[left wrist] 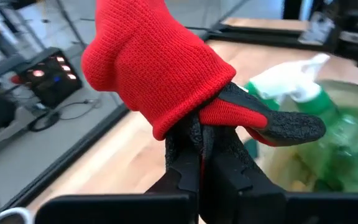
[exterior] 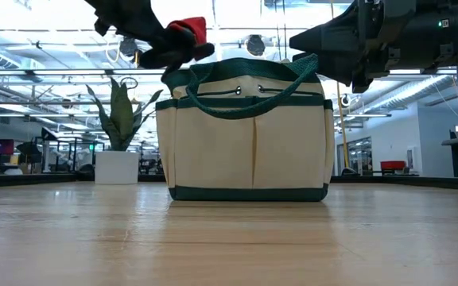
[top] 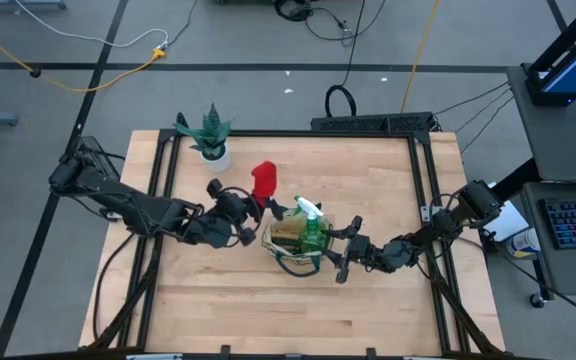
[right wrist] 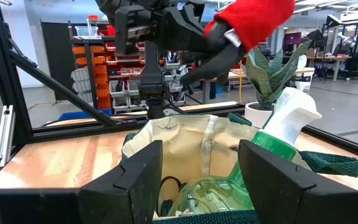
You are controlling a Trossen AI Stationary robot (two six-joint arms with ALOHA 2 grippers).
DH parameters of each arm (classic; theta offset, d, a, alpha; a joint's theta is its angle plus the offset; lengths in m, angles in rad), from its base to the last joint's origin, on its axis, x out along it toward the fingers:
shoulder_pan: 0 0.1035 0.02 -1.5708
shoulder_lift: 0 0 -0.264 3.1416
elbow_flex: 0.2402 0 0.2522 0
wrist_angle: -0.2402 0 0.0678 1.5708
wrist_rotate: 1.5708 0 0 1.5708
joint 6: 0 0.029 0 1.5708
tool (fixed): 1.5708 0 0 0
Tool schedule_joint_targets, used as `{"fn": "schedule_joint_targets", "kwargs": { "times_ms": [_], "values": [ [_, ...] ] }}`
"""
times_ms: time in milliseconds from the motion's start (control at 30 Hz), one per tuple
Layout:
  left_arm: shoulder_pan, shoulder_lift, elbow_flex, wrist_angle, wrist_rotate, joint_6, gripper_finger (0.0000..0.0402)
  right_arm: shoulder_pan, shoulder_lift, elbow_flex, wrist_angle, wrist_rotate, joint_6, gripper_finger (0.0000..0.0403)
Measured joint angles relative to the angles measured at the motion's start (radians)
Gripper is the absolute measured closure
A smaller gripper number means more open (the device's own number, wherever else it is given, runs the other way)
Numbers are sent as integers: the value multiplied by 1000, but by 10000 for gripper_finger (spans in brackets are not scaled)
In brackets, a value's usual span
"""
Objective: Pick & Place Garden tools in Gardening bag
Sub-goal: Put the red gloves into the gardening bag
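Red glove (top: pixel 264 180): pinched in left gripper (top: pixel 251 208), aloft beside gardening bag (top: pixel 301 243) rim. Right gripper (top: pixel 346 250): spread, bracing the bag's opposite rim. Step: carry. Next: centre over opening, release.

Bright overhead light, blurred wrist backgrounds.
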Motion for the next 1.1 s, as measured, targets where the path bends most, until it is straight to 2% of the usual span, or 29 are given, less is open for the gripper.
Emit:
{"fn": "schedule_joint_targets", "kwargs": {
  "times_ms": [133,267,367,467,567,633,800,967,1100],
  "values": [
    [0,0,0,0,68,24,394,0,0,0,0,0,0,202],
    [-1,0,0,14,71,26,380,0,0,0,0,0,0,202],
    [-1,0,0,32,89,37,386,0,0,0,0,0,0,202],
    [-1,0,0,62,144,82,394,0,0,0,0,0,0,202],
    [0,0,0,98,210,104,385,0,0,0,0,0,0,202],
    [0,1,0,130,270,102,380,0,0,0,0,0,0,202],
    [1,1,0,192,505,72,394,0,0,0,0,0,0,202],
    [26,1,0,196,709,-102,381,0,0,0,0,0,2,202],
    [47,1,0,215,831,-197,391,-8,0,0,0,-1,-16,202]
  ]
}}
